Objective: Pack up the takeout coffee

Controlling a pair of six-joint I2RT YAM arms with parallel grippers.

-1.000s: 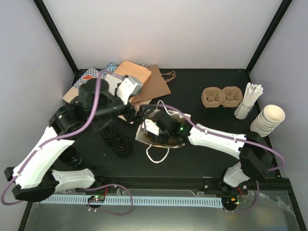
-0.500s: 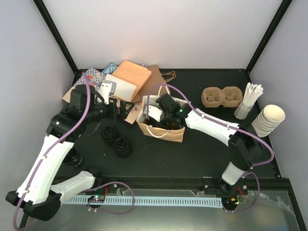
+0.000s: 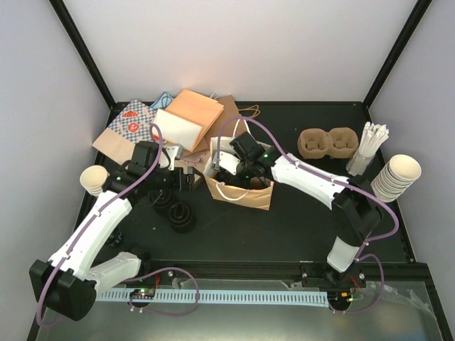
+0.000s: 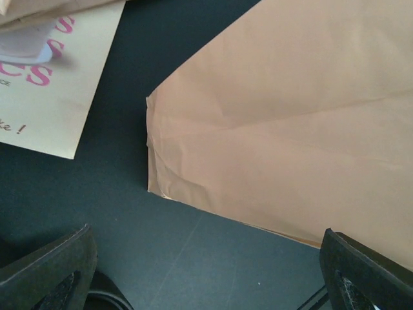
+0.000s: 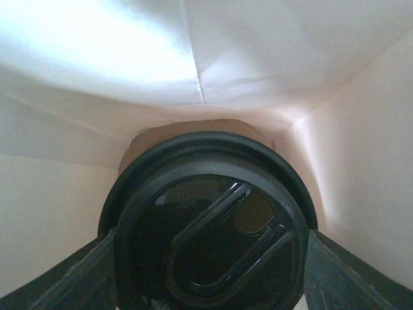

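Observation:
In the right wrist view a black round lid (image 5: 210, 245) caps a cup, with pale bag walls all around it. My right gripper (image 5: 210, 258) is shut on this takeout coffee cup, a finger (image 5: 61, 284) pressing each side of the lid. From above, the right gripper (image 3: 236, 172) reaches down into the upright brown paper bag (image 3: 245, 195). My left gripper (image 3: 190, 179) hangs open just left of the bag, nothing between its fingers (image 4: 45, 271). The bag's side (image 4: 290, 116) fills the upper right of the left wrist view. The brown pulp carrier (image 3: 327, 142) sits empty at the back right.
Loose black lids (image 3: 174, 207) lie under the left arm. A stack of cream cups (image 3: 92, 179) stands at the far left. Flat paper bags (image 3: 181, 121) are piled at the back left. Stacked cream cups (image 3: 397, 176) and white sticks (image 3: 370, 145) stand at the right edge.
The bag went from lying tilted to standing upright, a little farther back. My left gripper came down to the bag's left. The right gripper stayed inside with the cup.

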